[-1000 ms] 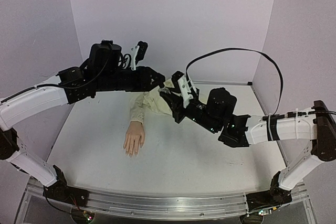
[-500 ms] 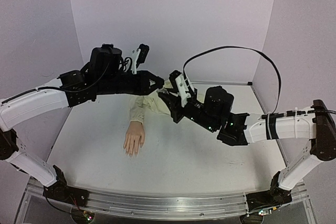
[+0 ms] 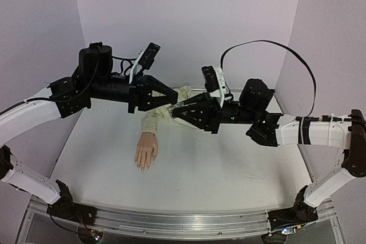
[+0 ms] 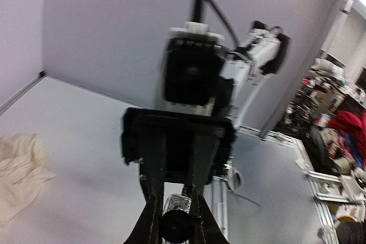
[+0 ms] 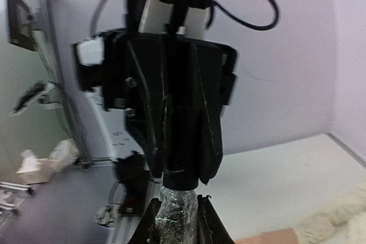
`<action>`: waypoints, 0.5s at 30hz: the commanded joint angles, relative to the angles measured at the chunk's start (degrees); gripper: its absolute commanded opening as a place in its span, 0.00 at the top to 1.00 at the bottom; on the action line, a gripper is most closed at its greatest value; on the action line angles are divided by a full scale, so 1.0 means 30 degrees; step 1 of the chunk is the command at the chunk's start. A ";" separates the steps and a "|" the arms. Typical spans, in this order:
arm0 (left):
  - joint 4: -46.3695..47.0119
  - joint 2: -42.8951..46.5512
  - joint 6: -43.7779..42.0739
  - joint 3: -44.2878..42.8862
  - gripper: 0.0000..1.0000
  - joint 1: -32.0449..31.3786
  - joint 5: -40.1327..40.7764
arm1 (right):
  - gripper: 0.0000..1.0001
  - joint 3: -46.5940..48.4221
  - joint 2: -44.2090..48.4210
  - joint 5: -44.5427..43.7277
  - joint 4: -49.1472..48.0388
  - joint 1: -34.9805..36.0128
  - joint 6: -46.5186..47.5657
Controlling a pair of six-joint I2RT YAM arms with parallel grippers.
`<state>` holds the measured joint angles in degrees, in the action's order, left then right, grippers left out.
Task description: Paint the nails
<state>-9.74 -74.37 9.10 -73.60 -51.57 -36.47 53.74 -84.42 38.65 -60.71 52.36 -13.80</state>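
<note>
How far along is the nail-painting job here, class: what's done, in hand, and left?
Done: the polish bottle is off the table, held in the right jaws. In hand: the left jaws are shut on its black cap, tip to tip with the right, so opening seems under way. Left: seemingly all the painting; the mannequin hand lies flat below, nothing near its nails.

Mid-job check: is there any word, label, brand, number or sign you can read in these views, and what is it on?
No text can be read.
On the polish bottle and its cap: no legible label, both blurred.
On the robot arms, mannequin hand and table: no print visible.
On the clutter in the room behind: too blurred to read.
</note>
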 commanded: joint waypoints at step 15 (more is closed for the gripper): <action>-0.1206 0.0403 -0.3461 0.0058 0.86 -0.0893 -0.6804 | 1.00 0.0309 0.0342 0.4057 -0.9264 -0.0240 -0.5713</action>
<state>-5.06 -75.64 0.08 -74.63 -53.06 -61.58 54.76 -87.44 60.03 -76.40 53.89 -34.28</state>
